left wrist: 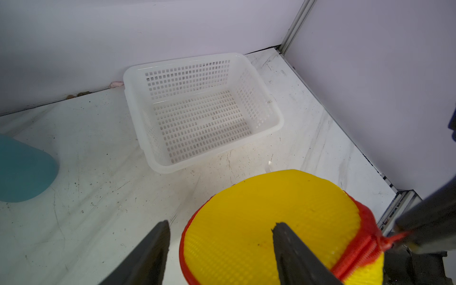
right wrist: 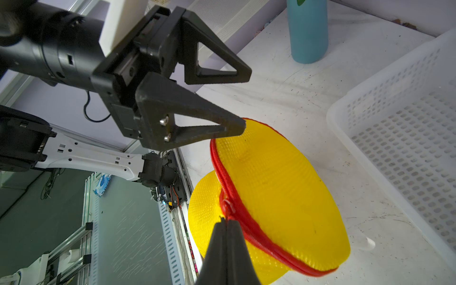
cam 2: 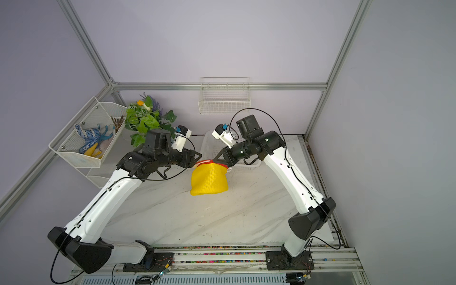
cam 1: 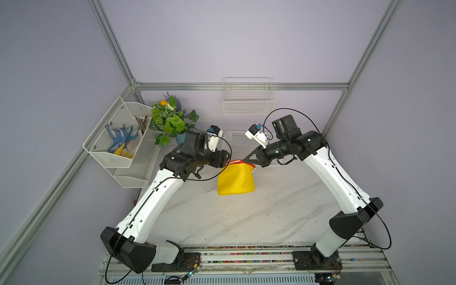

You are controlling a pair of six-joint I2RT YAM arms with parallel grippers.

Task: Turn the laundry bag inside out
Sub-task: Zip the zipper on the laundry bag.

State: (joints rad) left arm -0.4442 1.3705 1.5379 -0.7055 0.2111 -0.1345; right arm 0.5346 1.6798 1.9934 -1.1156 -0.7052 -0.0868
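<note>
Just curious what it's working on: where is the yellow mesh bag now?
In both top views the laundry bag hangs mid-table between the left gripper and right gripper, just in front of the white perforated basket.

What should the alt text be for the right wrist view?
The right gripper, shut, pinches the red zipper trim of the yellow mesh laundry bag over a marbled tabletop. The left gripper faces it with jaws open, one fingertip at the bag's rim. A white perforated basket and a blue vase stand beyond.
</note>
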